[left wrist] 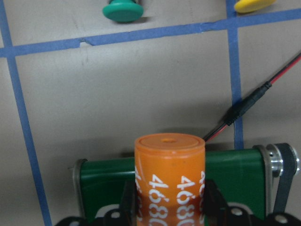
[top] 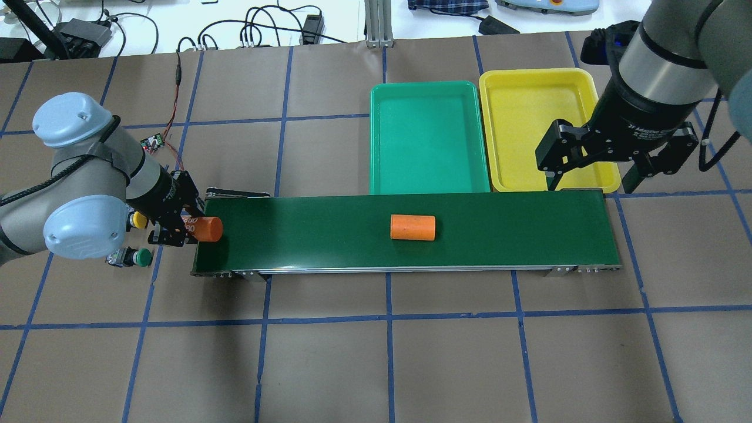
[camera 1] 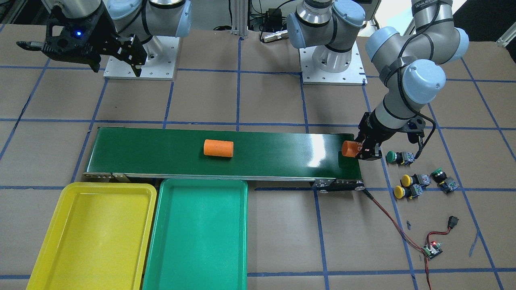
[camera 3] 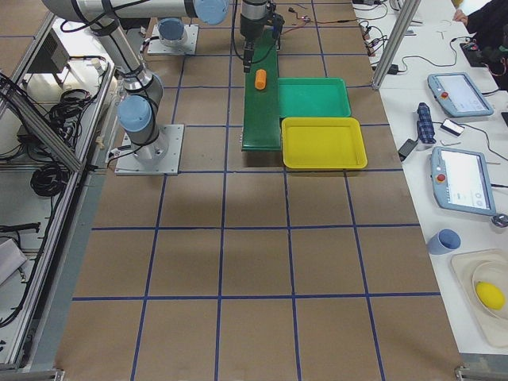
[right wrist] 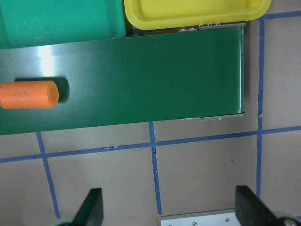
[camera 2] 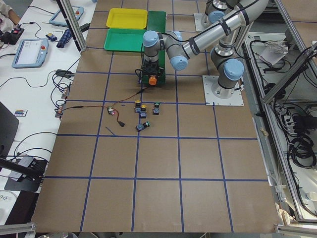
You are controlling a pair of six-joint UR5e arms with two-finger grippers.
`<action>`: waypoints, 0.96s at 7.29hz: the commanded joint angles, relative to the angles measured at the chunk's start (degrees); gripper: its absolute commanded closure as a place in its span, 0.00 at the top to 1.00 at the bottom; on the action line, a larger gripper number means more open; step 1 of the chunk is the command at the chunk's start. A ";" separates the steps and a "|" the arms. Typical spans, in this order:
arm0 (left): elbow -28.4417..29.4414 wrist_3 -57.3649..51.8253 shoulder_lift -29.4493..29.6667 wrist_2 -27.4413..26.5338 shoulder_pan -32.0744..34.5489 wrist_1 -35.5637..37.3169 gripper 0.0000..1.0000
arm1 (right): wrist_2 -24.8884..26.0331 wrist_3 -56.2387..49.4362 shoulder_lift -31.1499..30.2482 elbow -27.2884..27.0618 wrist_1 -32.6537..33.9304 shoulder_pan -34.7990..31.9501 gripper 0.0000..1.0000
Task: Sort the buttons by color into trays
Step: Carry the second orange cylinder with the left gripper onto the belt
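Four buttons lie on the paper-covered table beside the conveyor's end: a green one (camera 1: pixel 391 156), two yellow ones (camera 1: pixel 407 179) (camera 1: pixel 400 191) and a second green one (camera 1: pixel 437 174). My left gripper (camera 1: pixel 365 151) is shut on an orange cylinder printed "4680" (left wrist: pixel 169 160), held at the belt's end, apart from the buttons. My right gripper (top: pixel 592 182) is open and empty, raised over the belt's other end by the yellow tray (top: pixel 529 129). The green tray (top: pixel 429 141) lies beside the yellow one. Both trays hold nothing.
A dark-green conveyor belt (camera 1: pixel 282 157) runs across the table, with a plain orange cylinder (camera 1: pixel 218 148) lying mid-belt. Red and black wires run from the belt's end to a small controller board (camera 1: pixel 432 249) and a black switch (camera 1: pixel 453 221).
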State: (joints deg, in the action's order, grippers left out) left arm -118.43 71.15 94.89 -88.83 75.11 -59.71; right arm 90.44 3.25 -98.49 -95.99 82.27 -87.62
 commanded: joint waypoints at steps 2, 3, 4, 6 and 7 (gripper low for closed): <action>-0.05 3.20 0.29 -0.12 0.04 -0.67 0.39 | 0.00 0.00 0.05 -0.07 0.00 0.00 1.00; -0.14 3.20 0.56 -0.12 0.04 -0.76 0.39 | -0.09 0.00 -0.04 -0.07 0.00 0.00 1.00; -0.40 3.20 0.99 -0.12 0.04 -0.76 0.39 | 0.00 0.00 -0.04 -0.07 0.00 0.00 1.00; -0.58 3.47 1.17 0.06 0.21 -0.76 0.44 | -0.09 0.00 0.05 -0.07 0.08 0.00 1.00; -0.49 3.55 1.17 0.06 0.82 -0.68 0.44 | -0.09 0.00 -0.04 -0.07 0.17 0.00 1.00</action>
State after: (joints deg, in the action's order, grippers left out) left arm -118.91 74.59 96.02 -88.81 75.42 -60.42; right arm 90.36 3.25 -98.47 -96.06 82.37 -87.63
